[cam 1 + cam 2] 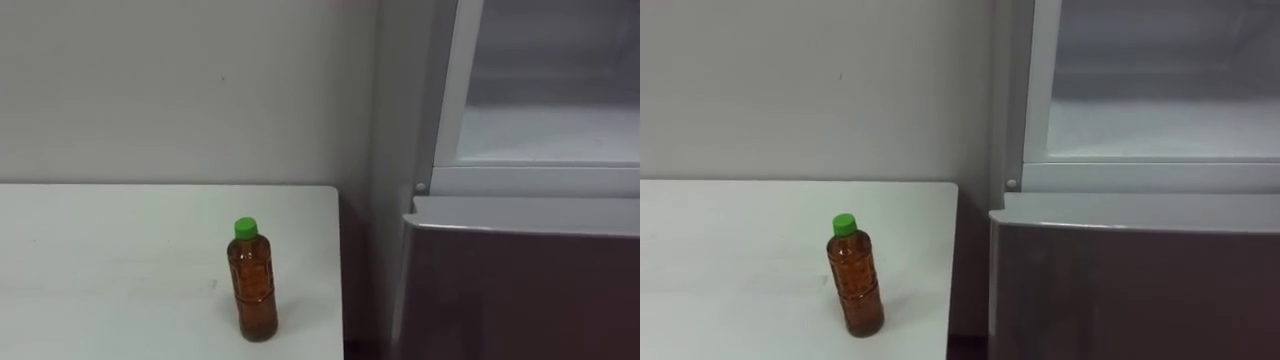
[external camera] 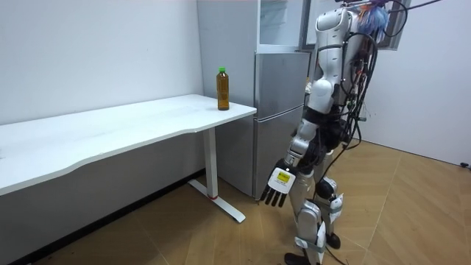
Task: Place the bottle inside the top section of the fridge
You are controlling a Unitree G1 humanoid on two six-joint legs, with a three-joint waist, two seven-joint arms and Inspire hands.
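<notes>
Upright on the table (image 1: pixel 120 250), amber-filled bottle (image 1: pixel 254 285).

One green-capped bottle (image 1: pixel 254 287), one white table (image 1: pixel 100 260), one three-door fridge (image 1: pixel 520 285).

Humanoid body, room view: glossy white-grey shell panels on torso, arms and legs, with black joints between them. Black cables loop in a bundle down the back, with a blue-purple patch behind the head. Left hand (image 2: pixel 280 182): black fingers (image 2: pixel 274 199), small white-and-yellow tag on the back.
</notes>
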